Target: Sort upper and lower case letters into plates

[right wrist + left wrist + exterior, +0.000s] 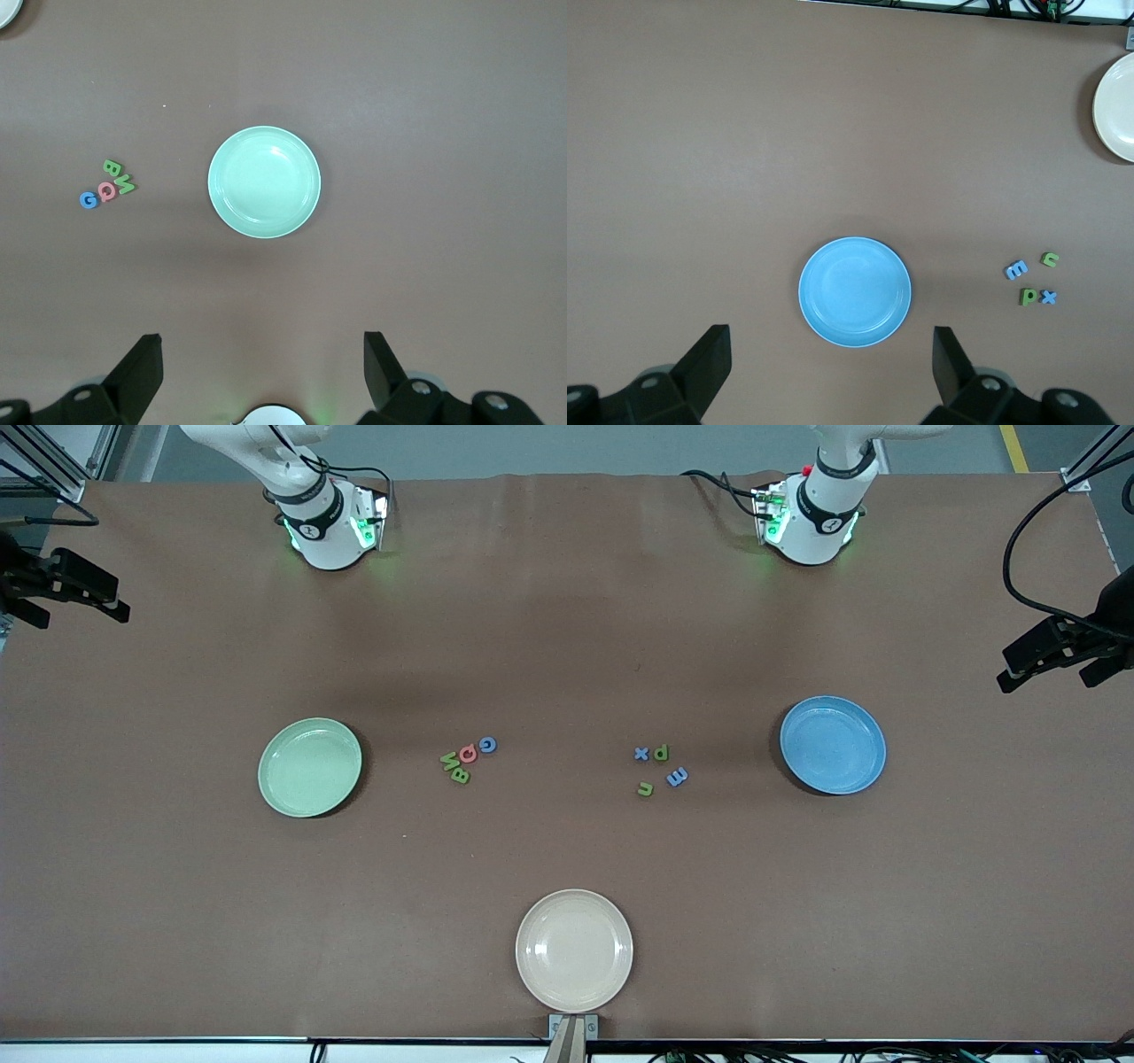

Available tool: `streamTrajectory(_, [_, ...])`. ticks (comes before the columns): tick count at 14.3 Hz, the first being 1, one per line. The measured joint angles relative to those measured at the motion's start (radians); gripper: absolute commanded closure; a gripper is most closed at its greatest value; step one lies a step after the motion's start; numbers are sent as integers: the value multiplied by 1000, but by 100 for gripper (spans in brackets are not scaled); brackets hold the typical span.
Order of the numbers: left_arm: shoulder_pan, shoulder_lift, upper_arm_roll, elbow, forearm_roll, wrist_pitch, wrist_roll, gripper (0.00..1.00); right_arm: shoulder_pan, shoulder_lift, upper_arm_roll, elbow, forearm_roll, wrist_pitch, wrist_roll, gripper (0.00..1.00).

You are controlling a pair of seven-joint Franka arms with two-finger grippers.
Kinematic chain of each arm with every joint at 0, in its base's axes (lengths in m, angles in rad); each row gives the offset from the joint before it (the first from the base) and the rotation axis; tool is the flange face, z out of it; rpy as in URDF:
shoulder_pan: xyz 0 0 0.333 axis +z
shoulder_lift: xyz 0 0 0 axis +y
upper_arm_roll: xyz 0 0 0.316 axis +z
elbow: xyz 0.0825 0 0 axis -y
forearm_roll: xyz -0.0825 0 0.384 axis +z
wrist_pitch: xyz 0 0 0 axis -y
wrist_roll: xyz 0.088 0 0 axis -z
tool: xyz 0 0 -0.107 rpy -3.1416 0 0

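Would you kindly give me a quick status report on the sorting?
Left gripper and right gripper open, waiting. Green plate and blue plate hold nothing. Letters unsorted. Nothing obstructing.

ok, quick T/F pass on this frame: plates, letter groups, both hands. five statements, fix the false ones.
1. The pale green plate has letters in it. False: it holds nothing; no letter is on any plate.
2. The capitals cluster (G, Q, M, B) lies between the green plate and the lowercase cluster. True.
3. The lowercase letters x, p, m and a green one lie beside the sky blue plate. True.
4. The left hand is shut on a letter. False: it is open, holds nothing, and hangs over the table with the blue plate in its wrist view.
5. The cream plate sits nearest the front camera. True.
The right hand is open too.
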Motion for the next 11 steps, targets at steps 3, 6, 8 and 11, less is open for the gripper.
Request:
streamTrajectory(3, [0, -1, 0, 0, 0, -11, 2, 0, 0, 0, 0, 0, 0, 3, 0, 0])
streamTrajectory(6, [0, -2, 0, 0, 0, -15, 3, 0, 0, 0, 0, 0, 0, 4, 0, 0])
streamTrajectory(8, [0, -3, 0, 0, 0, -15, 2, 0, 0, 0, 0, 0, 0, 4, 0, 0])
streamTrajectory(11, [-5, -2, -2, -4, 0, -26, 1, 0, 0, 0, 0, 0, 0, 3, 0, 0])
